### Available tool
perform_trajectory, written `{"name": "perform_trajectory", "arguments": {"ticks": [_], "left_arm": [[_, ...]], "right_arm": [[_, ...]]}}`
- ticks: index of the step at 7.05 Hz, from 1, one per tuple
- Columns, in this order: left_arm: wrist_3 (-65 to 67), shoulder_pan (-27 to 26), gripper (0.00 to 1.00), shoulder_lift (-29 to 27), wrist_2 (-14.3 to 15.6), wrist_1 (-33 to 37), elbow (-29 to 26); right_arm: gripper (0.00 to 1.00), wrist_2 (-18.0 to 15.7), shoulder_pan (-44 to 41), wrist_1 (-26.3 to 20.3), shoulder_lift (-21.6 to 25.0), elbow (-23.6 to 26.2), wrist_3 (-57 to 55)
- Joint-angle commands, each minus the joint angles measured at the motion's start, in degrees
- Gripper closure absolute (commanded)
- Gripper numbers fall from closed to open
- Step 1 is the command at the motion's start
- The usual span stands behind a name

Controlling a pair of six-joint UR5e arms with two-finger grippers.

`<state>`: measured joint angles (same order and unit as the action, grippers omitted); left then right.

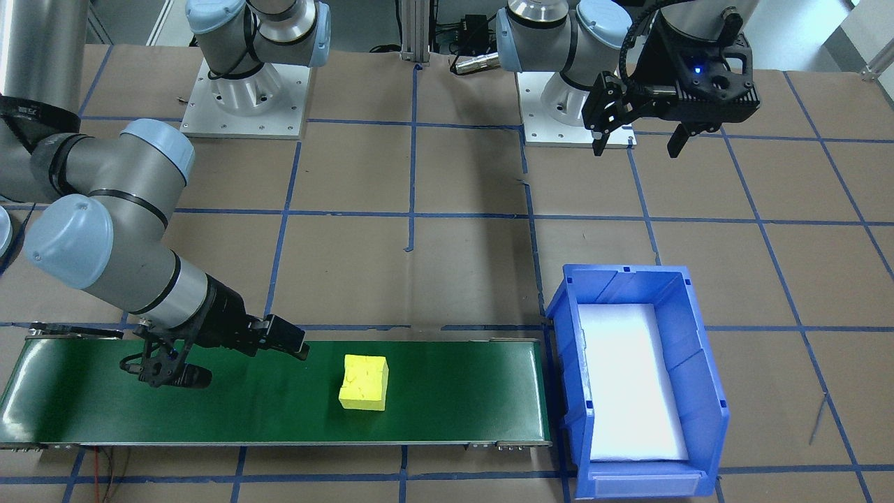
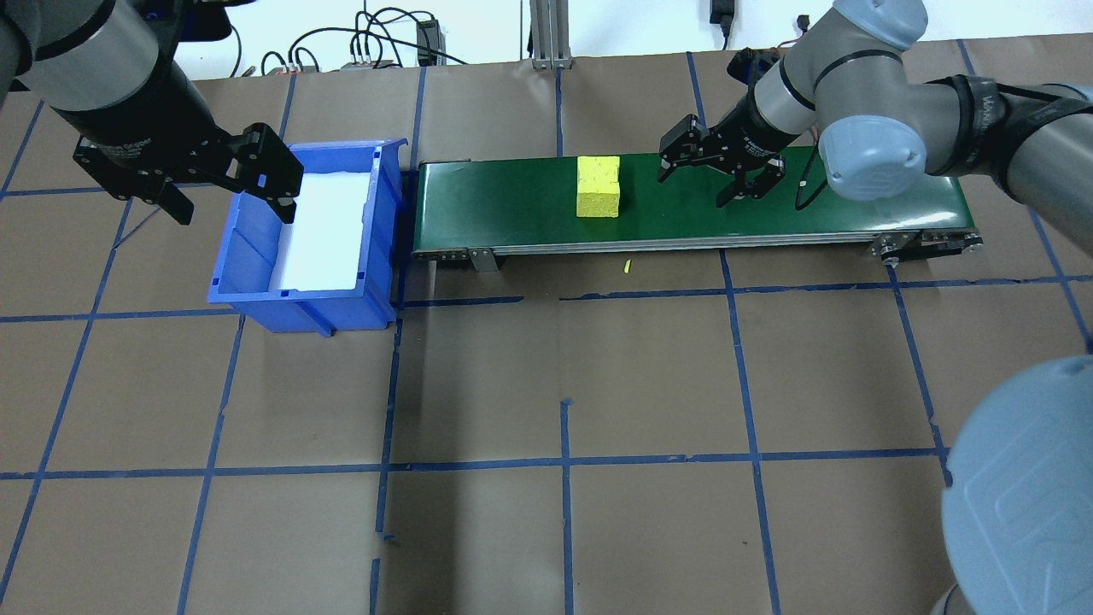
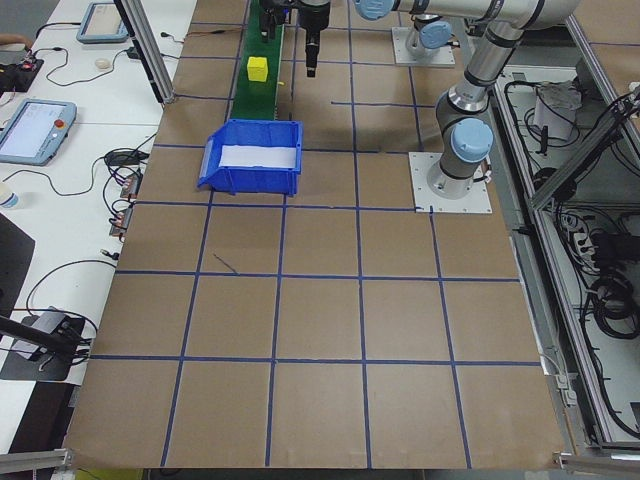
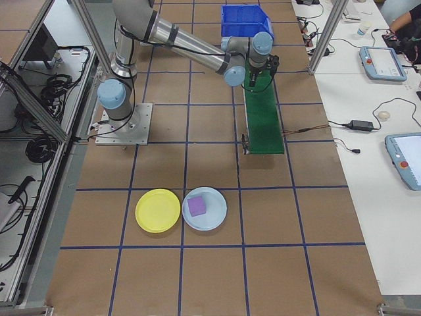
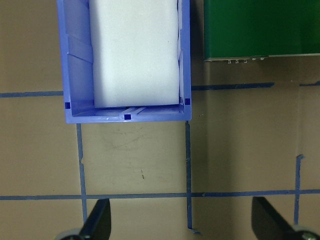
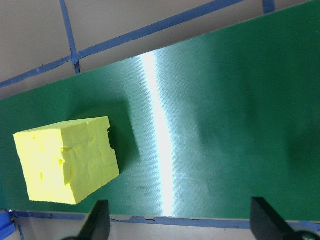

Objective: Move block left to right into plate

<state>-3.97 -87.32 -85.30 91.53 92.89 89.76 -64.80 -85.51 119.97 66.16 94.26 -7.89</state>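
Overhead exterior: yellow block (image 2: 598,185) on green belt (image 2: 512,213), right gripper (image 2: 716,175) near.

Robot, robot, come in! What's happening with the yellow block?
Both grippers open and empty: right gripper over the belt, left gripper above the table beside the blue bin. Yellow block sits free on belt. Nothing blocking it.

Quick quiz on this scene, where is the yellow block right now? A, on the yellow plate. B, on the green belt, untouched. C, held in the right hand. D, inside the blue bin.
B: the block sits on the belt, apart from the open right hand, short of the bin.
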Motion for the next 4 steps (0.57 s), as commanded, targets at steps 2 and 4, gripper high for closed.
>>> {"name": "perform_trajectory", "arguments": {"ticks": [2,4], "left_arm": [[-0.08,-0.13,0.00,-0.04,-0.12,-0.07,0.15],[-0.08,-0.22,0.00,-0.04,-0.12,-0.08,0.24]], "right_arm": [[0.00,1.86,0.08,-0.09,-1.90,-2.05,-1.25],[0.00,1.87,0.08,-0.09,-2.97,-3.38,-0.81]]}}
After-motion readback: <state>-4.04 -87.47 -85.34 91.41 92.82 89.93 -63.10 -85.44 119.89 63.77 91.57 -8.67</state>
